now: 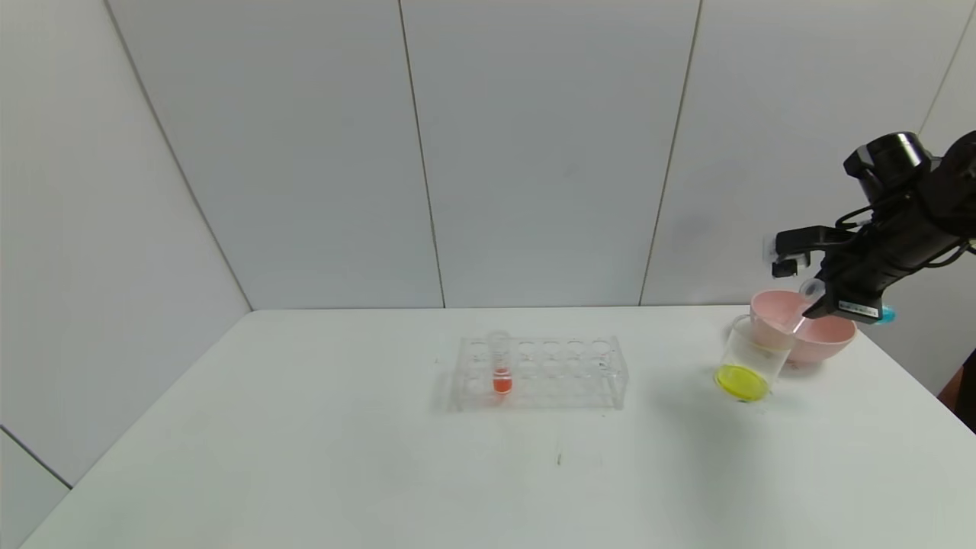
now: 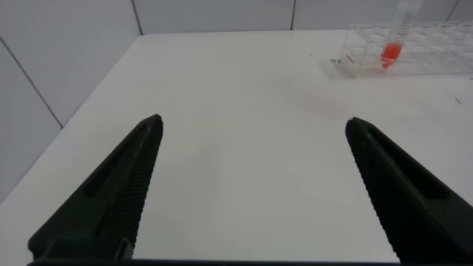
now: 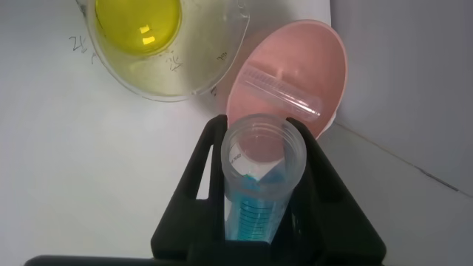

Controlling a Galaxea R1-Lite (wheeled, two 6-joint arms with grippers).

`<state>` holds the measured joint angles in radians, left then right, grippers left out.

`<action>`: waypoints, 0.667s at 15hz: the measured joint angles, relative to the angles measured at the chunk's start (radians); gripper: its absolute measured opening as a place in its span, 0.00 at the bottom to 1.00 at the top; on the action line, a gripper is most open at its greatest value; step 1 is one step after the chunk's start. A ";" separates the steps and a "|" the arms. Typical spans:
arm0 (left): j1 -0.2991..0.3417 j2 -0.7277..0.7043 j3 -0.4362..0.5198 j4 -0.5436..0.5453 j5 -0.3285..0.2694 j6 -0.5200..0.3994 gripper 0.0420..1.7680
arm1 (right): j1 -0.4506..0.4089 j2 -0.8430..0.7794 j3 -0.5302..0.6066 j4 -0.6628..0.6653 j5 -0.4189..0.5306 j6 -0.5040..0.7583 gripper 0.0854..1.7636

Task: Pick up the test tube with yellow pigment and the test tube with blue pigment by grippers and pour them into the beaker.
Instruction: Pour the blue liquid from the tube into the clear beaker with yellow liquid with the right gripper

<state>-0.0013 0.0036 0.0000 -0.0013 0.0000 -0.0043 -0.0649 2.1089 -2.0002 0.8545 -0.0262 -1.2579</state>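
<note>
- The right gripper (image 1: 831, 301) hangs above the pink bowl (image 1: 827, 335) at the table's right far side, its fingers pinched on the test tube with blue pigment (image 3: 259, 196).
- That tube is clear plastic with a ridged band near its rim and printed graduation marks down its side; cyan-blue liquid fills its lower part (in the head view only a blue tip (image 1: 886, 314) pokes out behind the gripper, with the open mouth toward the beaker).
- In the head view the tube lies tilted, nearly level, its mouth over the near rim of the bowl and just above the beaker (image 1: 751, 360).
- The beaker is clear and thin-walled, touching or just beside the bowl's left front, with a shallow layer of bright yellow liquid (image 3: 138, 26) on its bottom.
- An empty clear ridged tube (image 3: 284, 89) lies on its side inside the pink bowl.
- A clear tube rack (image 1: 541, 372) stands at mid-table, well apart from the beaker, with one tube of orange-red liquid (image 1: 501, 370) upright in its left part.
- The left gripper (image 2: 251, 192) is well above the white table (image 1: 305, 457), its two black fingers (image 2: 111, 199) spread wide apart with nothing between them.
</note>
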 joint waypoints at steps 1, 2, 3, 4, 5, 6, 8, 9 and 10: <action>0.000 0.000 0.000 0.000 0.000 0.000 1.00 | 0.007 0.004 0.000 0.000 -0.017 -0.002 0.29; 0.000 0.000 0.000 0.000 0.000 0.000 1.00 | 0.015 0.009 0.000 0.000 -0.037 -0.011 0.29; 0.000 0.000 0.000 0.000 0.000 0.000 1.00 | 0.022 0.012 0.000 0.000 -0.053 -0.016 0.29; 0.000 0.000 0.000 0.000 0.000 0.000 1.00 | 0.028 0.014 0.000 0.000 -0.066 -0.022 0.29; 0.000 0.000 0.000 0.000 0.000 0.000 1.00 | 0.035 0.015 0.000 0.000 -0.083 -0.026 0.29; 0.000 0.000 0.000 0.000 0.000 0.000 1.00 | 0.041 0.016 0.000 0.000 -0.097 -0.030 0.29; 0.000 0.000 0.000 0.000 0.000 0.000 1.00 | 0.053 0.018 0.000 0.000 -0.139 -0.041 0.29; 0.000 0.000 0.000 0.000 0.000 0.000 1.00 | 0.060 0.021 0.000 -0.001 -0.162 -0.043 0.29; 0.000 0.000 0.000 0.000 0.000 0.000 1.00 | 0.065 0.024 0.000 -0.004 -0.180 -0.046 0.29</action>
<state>-0.0017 0.0036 0.0000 -0.0013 0.0000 -0.0043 0.0000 2.1326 -1.9998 0.8502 -0.2057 -1.3040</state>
